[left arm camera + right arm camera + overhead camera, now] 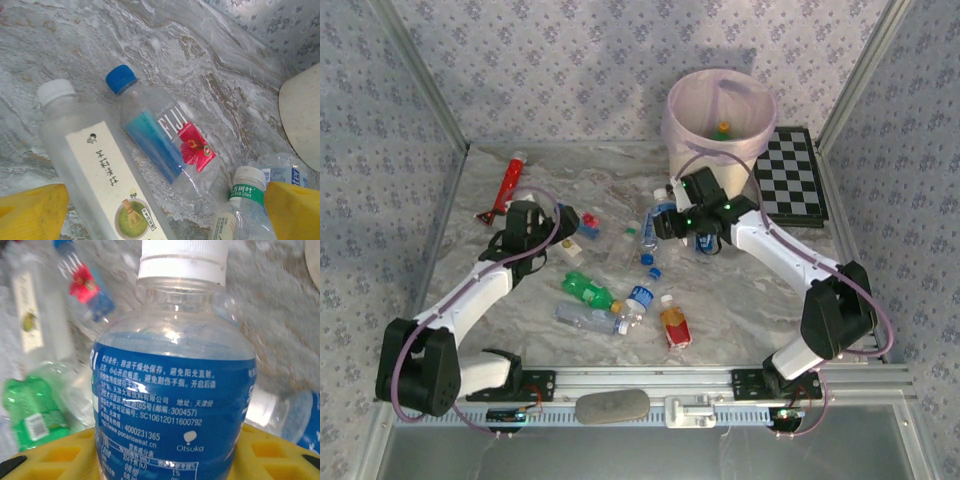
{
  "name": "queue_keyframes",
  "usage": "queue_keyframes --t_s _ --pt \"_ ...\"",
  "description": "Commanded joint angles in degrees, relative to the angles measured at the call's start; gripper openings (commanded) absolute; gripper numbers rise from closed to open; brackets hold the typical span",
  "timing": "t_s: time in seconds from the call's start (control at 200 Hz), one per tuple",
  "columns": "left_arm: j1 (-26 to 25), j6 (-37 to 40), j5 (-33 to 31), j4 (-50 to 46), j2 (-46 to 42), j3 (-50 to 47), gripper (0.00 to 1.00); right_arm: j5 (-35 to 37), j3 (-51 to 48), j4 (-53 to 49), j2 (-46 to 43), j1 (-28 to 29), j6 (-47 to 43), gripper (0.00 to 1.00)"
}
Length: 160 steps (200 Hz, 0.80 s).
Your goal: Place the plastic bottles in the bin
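- Right gripper [165,457] is seen clamped on a blue-labelled bottle [175,405] with a white cap. Its yellow fingers [55,455] are pressed against both sides of the bottle. In the top view this pair is placed just at 7 o'clock of the bin [682,140].
- Left gripper [162,212] is spread wide apart and nothing is held in it. It is hung over a white-capped bottle [100,165] with a cream label and a Fiji bottle [160,140] with a blue cap, both lying flat.
- The bin is stood at 1 o'clock on the table [750,290] and is lined with a pinkish bag. One small bottle with a yellowish cap [723,130] is seen inside it.
- Other plastic bottles are scattered around the table's centre. A green bottle [588,290] is laid at 7 o'clock of centre, and an orange-filled bottle [674,325] at 5 o'clock.
- A checkerboard [792,175] is laid flat just at 3 o'clock of the bin, near the right wall.
- A red tube [508,180] is laid at 10 o'clock, close to the left wall.
- The table is hemmed by patterned walls on three sides and a metal rail [720,380] at 6 o'clock.
- Bare marbled surface is seen at 4 o'clock, between the orange-filled bottle and the right arm, and along the far edge at 11 o'clock.
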Motion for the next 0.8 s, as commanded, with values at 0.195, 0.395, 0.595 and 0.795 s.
queue_keyframes --t_s 0.195,0.395,0.595,0.795 --pt "1.0 -0.8 -1.7 0.8 -5.6 -2.8 1.0 -6.2 19.2 8.0 1.5 -5.4 -3.0 0.5" --pt "1.0 0.2 -2.4 -0.3 -7.7 -3.9 1.0 -0.1 29.6 10.6 4.1 -8.4 -5.3 0.5" --pt "1.0 1.1 -2.5 -0.7 -9.0 -4.4 1.0 8.8 36.1 12.3 7.4 -10.9 -8.0 0.5" --pt "1.0 1.7 -2.6 -1.2 -9.8 -4.6 1.0 16.6 40.8 11.5 12.1 -13.1 -12.2 0.49"
